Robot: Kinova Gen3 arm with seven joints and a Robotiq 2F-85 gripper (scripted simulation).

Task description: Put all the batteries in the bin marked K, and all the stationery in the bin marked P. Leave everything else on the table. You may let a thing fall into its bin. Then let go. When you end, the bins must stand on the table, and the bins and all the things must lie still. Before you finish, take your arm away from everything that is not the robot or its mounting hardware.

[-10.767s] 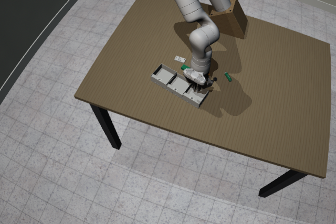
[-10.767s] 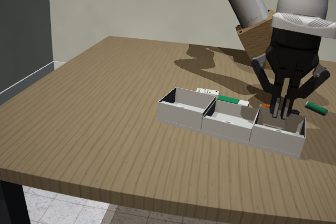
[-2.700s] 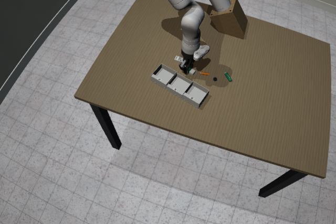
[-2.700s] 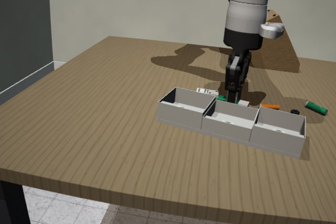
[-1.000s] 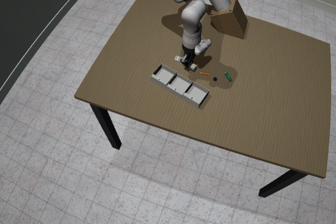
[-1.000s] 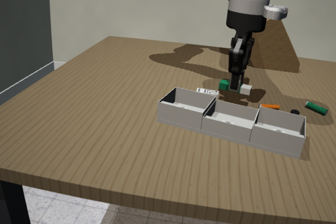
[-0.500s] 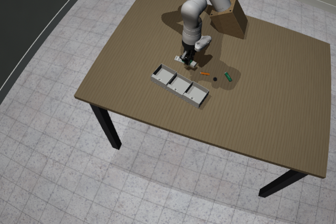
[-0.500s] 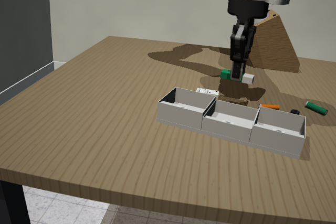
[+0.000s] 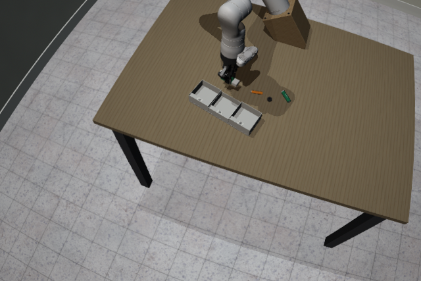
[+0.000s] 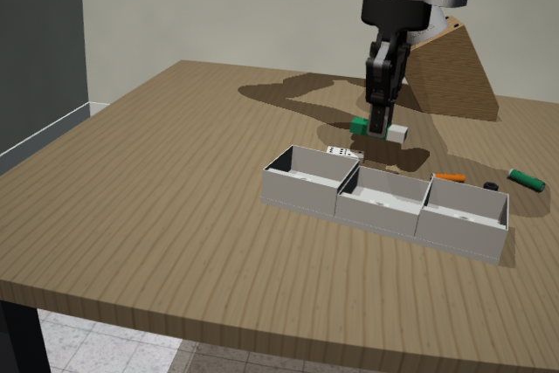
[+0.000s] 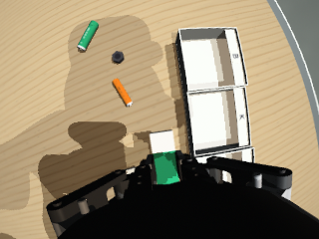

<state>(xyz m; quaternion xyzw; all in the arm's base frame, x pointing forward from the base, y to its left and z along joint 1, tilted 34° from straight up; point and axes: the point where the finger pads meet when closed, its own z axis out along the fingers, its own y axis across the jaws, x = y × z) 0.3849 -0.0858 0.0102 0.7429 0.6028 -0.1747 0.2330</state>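
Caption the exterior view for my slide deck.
Jaws lift a green-and-white eraser behind three grey bins.

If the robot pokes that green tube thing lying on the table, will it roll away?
Probably. The green cylinder looks round and smooth and lies on its side on the flat table, so a sideways nudge would likely roll it. It looks stiff, not floppy.
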